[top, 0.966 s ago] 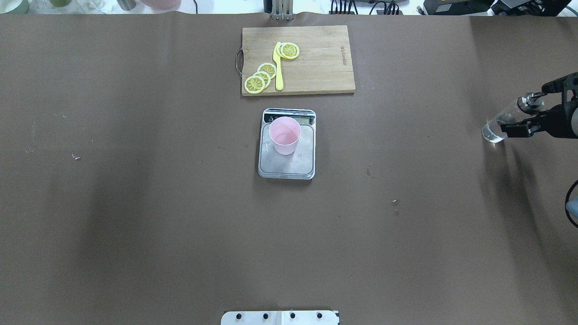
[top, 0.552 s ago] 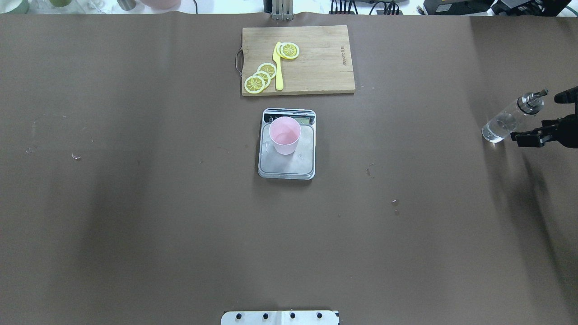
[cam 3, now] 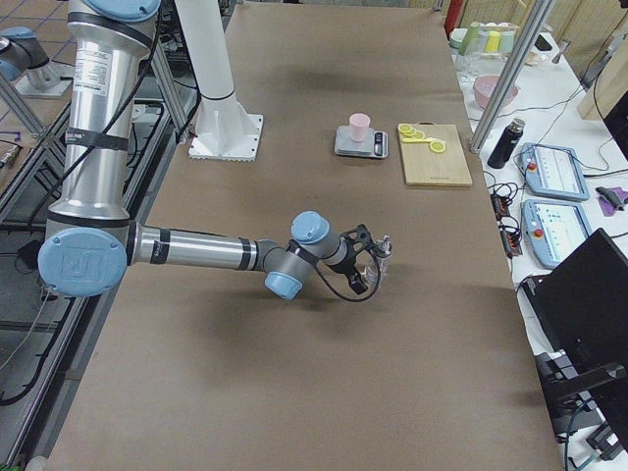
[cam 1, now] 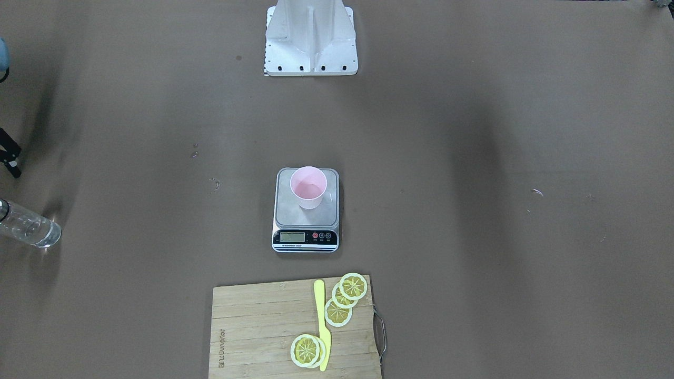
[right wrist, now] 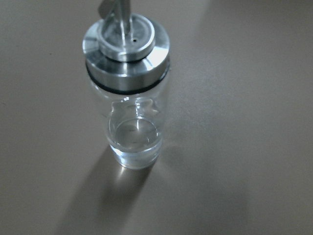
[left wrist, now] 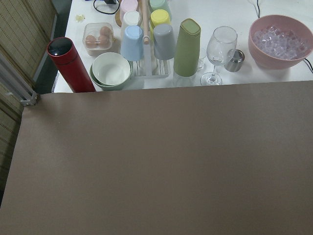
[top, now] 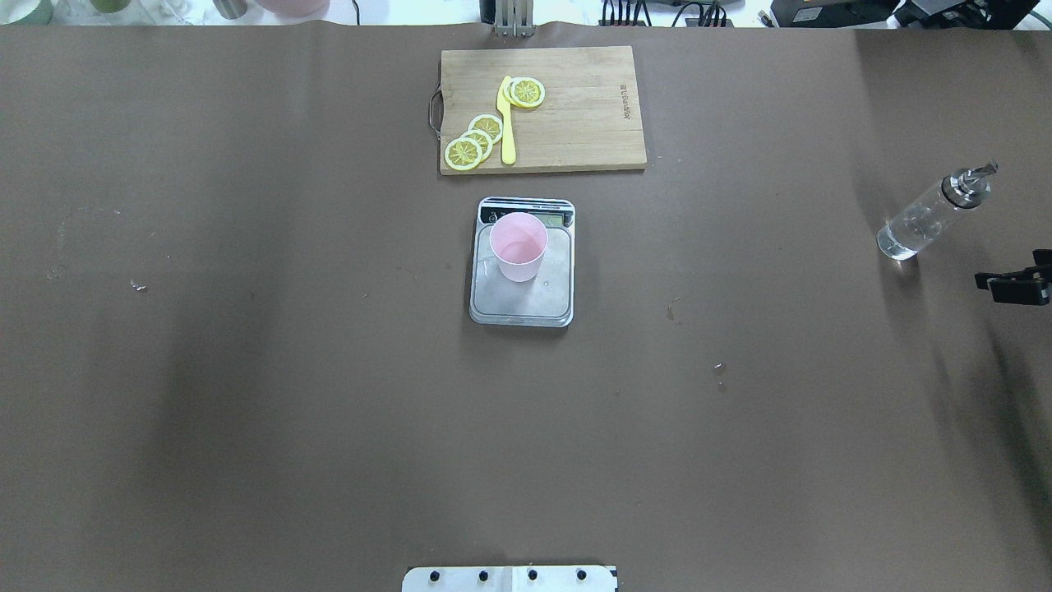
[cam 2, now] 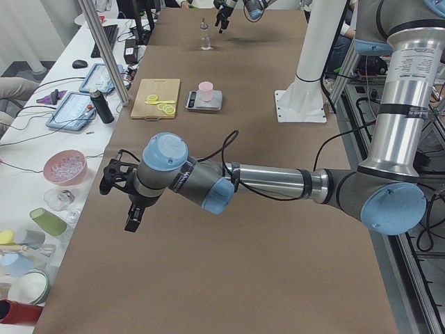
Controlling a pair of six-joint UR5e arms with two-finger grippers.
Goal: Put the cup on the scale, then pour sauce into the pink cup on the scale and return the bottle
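Note:
The pale pink cup [top: 518, 245] stands upright on the silver-grey scale [top: 518, 302] at the table's middle. It also shows in the front view [cam 1: 309, 187]. The clear glass bottle [top: 925, 218] with its silver spout cap stands free at the far right, with a little clear sauce [right wrist: 134, 142] at its bottom. My right gripper [cam 3: 365, 263] is open and empty, drawn back from the bottle. Only one finger [top: 1012, 284] shows overhead. My left gripper [cam 2: 122, 191] hangs over the table's left end, far from everything. It is open.
A wooden cutting board [top: 583, 115] with lemon slices and a yellow knife [top: 507, 123] lies behind the scale. The robot's base plate [top: 509, 578] is at the near edge. Cups, a red flask [left wrist: 68, 63] and bowls stand beyond the table's back edge, at the left.
My right gripper, around the bottle a second ago, has let go and drawn back to the right and toward the robot. The bottle stays standing. Cup and scale are unmoved.

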